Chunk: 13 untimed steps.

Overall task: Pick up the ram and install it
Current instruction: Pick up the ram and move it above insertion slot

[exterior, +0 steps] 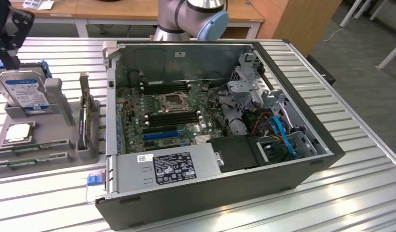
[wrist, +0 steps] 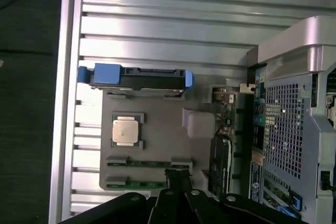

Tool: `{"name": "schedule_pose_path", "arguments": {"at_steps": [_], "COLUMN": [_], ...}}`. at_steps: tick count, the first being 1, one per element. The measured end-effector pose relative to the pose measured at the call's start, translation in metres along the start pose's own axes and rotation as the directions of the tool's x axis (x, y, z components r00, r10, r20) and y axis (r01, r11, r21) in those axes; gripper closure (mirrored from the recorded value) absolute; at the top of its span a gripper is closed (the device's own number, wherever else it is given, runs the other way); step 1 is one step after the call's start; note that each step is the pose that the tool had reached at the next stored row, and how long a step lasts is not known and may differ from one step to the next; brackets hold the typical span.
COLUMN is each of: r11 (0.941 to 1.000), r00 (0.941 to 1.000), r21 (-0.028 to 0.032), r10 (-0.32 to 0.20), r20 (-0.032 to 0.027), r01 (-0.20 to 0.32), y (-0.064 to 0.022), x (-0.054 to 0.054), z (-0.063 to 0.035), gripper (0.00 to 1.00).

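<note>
Gripper hung upper left of the exterior frame, above the parts tray, fingers pinched narrow and empty. Ram sat lower left in the tray's slot, presumably to keep it located. I judged it unpicked.

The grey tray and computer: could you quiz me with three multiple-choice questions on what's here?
1. The computer case is: A. closed. B. open. C. upside down.
2. Where is the gripper? A. Above the grey tray. B. Inside the case. C. On the floor.
3. How many green ram sticks lie in the tray? A. One. B. Five. C. Two.
Answers: 1B, its motherboard shows; 2A, the tray lies beneath it; 3C, two green strips sit in slots.
</note>
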<state>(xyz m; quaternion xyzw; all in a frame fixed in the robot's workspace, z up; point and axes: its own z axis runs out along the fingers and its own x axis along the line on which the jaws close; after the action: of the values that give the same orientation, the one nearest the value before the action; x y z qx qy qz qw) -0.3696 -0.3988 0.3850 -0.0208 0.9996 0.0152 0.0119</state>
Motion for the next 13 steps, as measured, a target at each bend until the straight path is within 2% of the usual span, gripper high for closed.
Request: {"name": "schedule_pose_path", "arguments": {"at_steps": [3,6,7,9,13], "r11": [0.9985,0.9939,0.9893,0.9836,0.9677], "r00": [0.9985,0.9939,0.9893,0.9836,0.9676], "r21": [-0.0013,-0.0025,-0.0034,-0.0044,-0.0067], "r10": [-0.055,-0.11,-0.146,-0.18,-0.252], "r20": [-0.0018,-0.0043,-0.0058,-0.0068,-0.0087], "r01": [0.055,0.11,0.146,0.18,0.252], "y": [0.0,0.0,0.0,0.0,0.0], "x": [0.0,0.0,0.0,0.0,-0.0001], "z": [0.0001,0.0001,0.0001,0.0001,0.0005], "gripper": [0.89,0.89,0.89,0.89,0.89]}}
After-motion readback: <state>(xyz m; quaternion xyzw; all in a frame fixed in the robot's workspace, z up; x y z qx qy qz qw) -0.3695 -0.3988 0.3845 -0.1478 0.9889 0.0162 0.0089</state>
